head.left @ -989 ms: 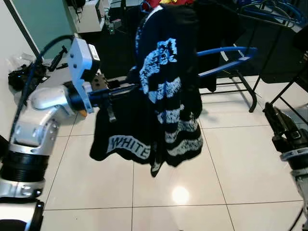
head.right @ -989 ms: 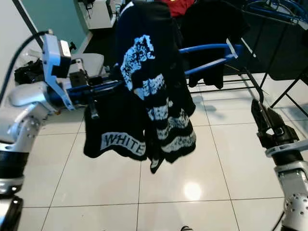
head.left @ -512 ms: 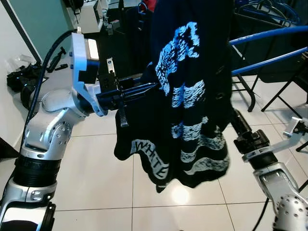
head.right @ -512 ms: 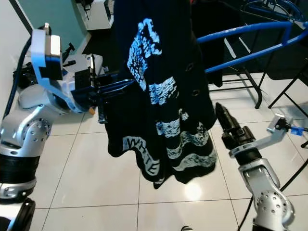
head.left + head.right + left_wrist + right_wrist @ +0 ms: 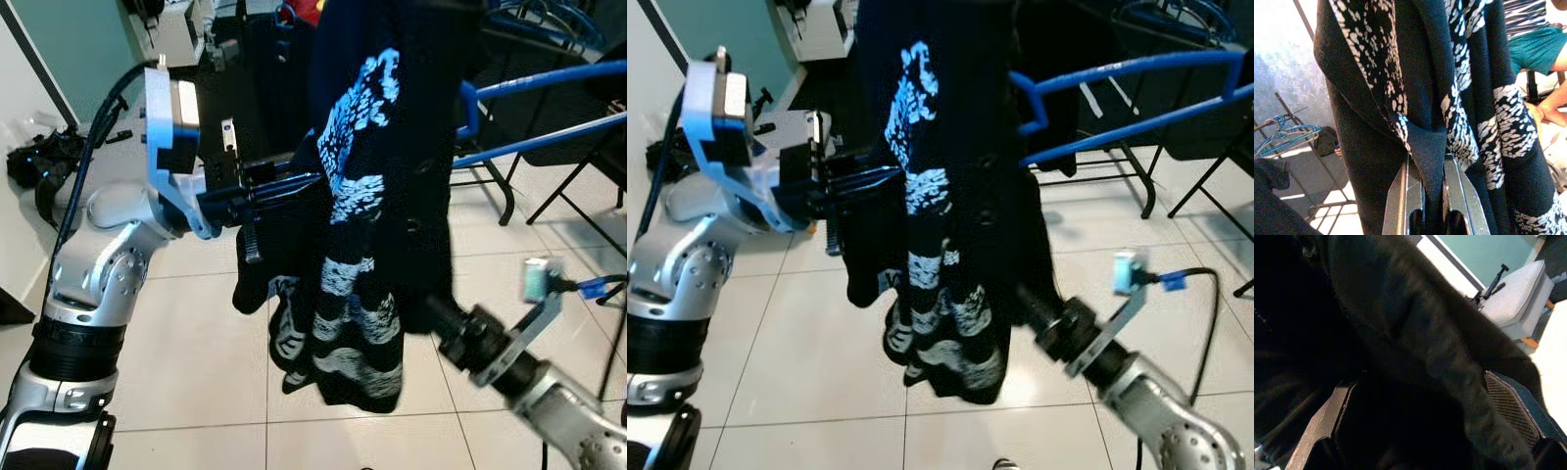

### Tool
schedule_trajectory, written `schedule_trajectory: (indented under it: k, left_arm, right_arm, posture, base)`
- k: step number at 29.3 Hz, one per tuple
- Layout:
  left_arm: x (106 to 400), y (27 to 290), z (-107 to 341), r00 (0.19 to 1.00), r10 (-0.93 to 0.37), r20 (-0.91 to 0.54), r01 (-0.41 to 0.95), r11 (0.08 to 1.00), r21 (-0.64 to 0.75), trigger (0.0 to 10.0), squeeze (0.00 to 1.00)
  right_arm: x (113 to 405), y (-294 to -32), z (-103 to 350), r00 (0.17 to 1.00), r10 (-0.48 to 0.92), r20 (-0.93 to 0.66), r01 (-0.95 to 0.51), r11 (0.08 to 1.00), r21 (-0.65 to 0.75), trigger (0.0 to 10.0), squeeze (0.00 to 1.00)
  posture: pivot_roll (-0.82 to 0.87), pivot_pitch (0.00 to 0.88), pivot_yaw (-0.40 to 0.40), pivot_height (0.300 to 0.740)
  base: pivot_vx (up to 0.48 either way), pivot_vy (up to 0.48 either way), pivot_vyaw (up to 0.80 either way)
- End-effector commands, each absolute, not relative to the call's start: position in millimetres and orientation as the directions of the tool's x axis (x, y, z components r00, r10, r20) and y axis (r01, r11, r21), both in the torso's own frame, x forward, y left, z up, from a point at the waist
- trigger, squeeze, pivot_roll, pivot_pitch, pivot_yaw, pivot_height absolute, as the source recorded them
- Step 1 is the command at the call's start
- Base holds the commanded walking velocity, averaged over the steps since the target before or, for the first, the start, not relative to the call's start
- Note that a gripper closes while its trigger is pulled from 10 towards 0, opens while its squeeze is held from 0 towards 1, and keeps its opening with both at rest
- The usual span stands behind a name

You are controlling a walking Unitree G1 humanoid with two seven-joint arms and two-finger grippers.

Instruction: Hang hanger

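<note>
A fold of the black printed shirt [image 5: 1420, 98] is pinched by the left gripper [image 5: 1426, 191]. The right gripper [image 5: 1425, 421] is spread wide, pushed into the shirt's lower side. The shirt is hung in front of a blue rack [image 5: 549, 108] over the tiled floor [image 5: 176, 362].

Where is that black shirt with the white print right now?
The black shirt hangs in the middle of the head view, before the blue rack bars. The left pincer pinches a fold of it, and the right pincer reaches into its lower part from the right.
</note>
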State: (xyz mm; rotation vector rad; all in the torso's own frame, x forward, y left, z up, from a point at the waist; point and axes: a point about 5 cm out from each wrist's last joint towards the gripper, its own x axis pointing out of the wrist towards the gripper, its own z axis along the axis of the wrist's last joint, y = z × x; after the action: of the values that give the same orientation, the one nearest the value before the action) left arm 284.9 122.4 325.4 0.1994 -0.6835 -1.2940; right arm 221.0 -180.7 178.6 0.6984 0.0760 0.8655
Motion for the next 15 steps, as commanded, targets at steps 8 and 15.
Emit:
schedule_trajectory:
  k: [8,15]
  left_arm:
    - [282,123,331,0.088,-0.925,0.371,0.797,0.289,0.531,0.0,0.00]
    - [297,149,332,0.222,-0.910,0.350,0.736,0.392,0.552,0.0,0.00]
  right_arm:
    - [224,-186,177,0.700,0.688,0.190,-0.645,0.495,0.583,0.0,0.00]
    - [217,-202,185,0.713,0.666,0.220,-0.651,0.511,0.562,0.0,0.00]
  posture:
    - [-0.06,0.148,0.070,0.740]
    - [-0.07,0.147,0.073,0.740]
  base:
    - [0.000,0.000,0.00]
    - [0.000,0.000,0.00]
